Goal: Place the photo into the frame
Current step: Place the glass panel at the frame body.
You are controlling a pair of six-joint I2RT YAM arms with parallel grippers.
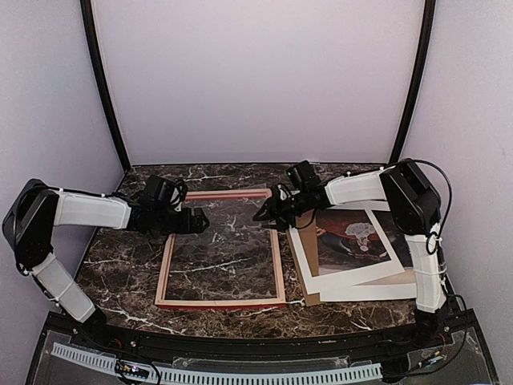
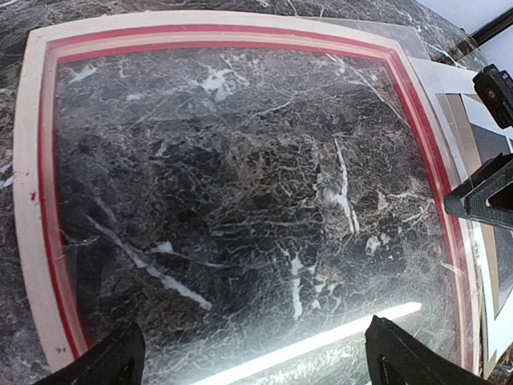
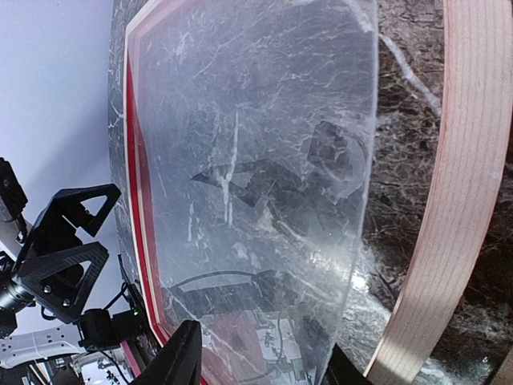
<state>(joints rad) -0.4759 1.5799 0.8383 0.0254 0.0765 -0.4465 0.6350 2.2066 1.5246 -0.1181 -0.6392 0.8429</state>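
Note:
The frame [image 1: 220, 303] lies flat on the marble table with its pale wood back up and red inner lip showing [image 2: 28, 200]. A clear sheet [image 3: 264, 160] is raised above it, its right edge over the right rail [image 3: 461, 160]. The photo [image 1: 353, 241] lies face up to the right of the frame. My left gripper [image 1: 196, 219] hovers open over the frame's upper left [image 2: 256, 369]. My right gripper [image 1: 268, 210] is part open over the frame's upper right, its jaws either side of the sheet [image 3: 260, 370].
The photo rests on a brown board [image 1: 311, 298] and a white sheet [image 1: 369, 289] at the right of the table. White walls with black posts enclose the back and sides. The left gripper [image 3: 64, 249] shows across the frame in the right wrist view.

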